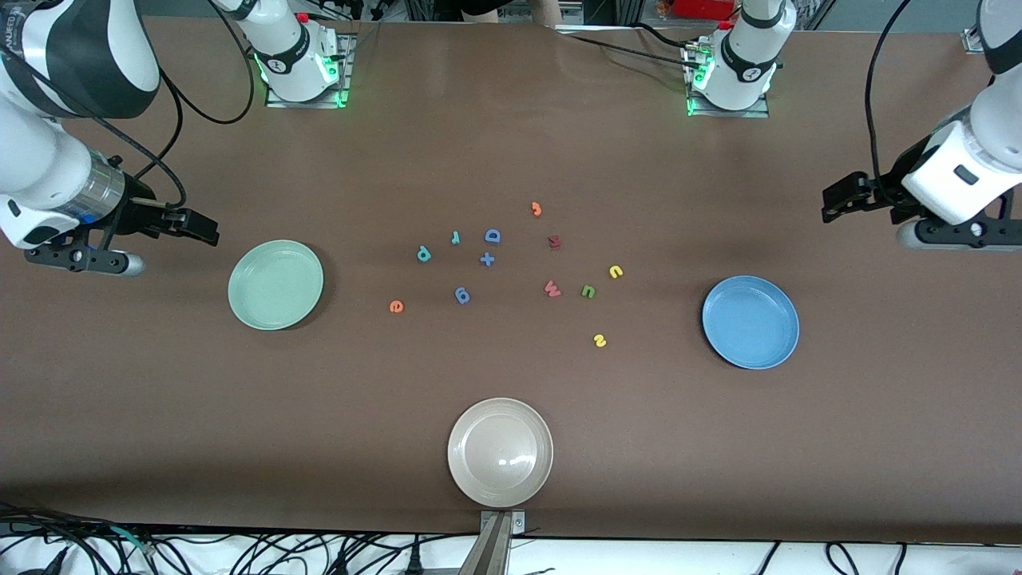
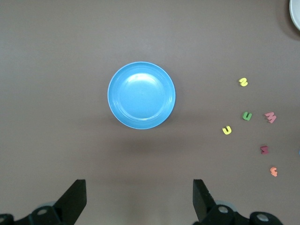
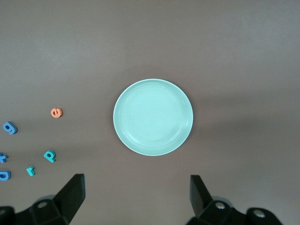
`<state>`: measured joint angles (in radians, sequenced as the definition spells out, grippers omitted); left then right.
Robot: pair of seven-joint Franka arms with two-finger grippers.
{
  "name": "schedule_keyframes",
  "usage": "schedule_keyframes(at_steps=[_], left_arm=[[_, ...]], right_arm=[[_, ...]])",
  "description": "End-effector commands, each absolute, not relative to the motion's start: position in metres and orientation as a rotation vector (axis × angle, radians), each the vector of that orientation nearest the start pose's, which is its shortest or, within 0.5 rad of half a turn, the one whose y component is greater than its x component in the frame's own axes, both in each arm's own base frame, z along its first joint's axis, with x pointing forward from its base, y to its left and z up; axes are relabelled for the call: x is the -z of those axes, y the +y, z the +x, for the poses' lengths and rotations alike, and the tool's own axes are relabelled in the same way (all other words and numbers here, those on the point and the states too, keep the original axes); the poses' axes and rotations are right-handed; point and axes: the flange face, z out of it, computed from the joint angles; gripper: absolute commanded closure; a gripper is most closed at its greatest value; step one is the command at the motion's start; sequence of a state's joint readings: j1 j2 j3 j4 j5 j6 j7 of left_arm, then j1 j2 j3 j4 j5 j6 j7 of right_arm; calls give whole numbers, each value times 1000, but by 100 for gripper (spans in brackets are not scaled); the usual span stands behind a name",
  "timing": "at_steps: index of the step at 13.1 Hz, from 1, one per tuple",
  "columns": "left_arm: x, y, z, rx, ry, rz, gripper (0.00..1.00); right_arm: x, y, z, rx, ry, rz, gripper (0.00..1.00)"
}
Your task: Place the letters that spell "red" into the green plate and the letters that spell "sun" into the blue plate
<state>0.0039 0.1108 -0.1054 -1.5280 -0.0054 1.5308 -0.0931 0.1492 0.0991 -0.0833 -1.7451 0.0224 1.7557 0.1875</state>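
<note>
Robotics lab, tabletop manip. setup. Two Franka arm bases [image 1: 299, 60] [image 1: 738, 68] bolted on metal plates w/ green status LEDs, along one edge of a brown-covered table [image 1: 511, 447]. Loose black cables [image 1: 239, 551] bundled on the floor by the table edge nearest the front cam, metal camera post [image 1: 497, 543] clamped there. Props only: foam letters [image 1: 487, 259], plastic plates [image 1: 500, 452]. No home or shop fittings.

Table [image 1: 160, 383] matt brown; blue plate [image 2: 117, 101] & beige plate [image 1: 471, 471] glossy, smooth plastic-looking; letters matt, foam-like
</note>
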Motion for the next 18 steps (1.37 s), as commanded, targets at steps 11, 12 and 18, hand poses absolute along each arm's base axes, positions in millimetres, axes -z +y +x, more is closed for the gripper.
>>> schedule_keyframes(at_steps=[11, 12, 18], left_arm=[[-370, -218, 680, -136, 274, -3246, 0], [-346, -238, 682, -101, 219, -3251, 0], [-257, -304, 666, -22, 119, -3161, 0]], right_arm=[[-448, 165, 577, -261, 578, -3077, 1], [-437, 175, 578, -313, 651, -3018, 1], [-365, 264, 557, -415, 805, -2997, 2]])
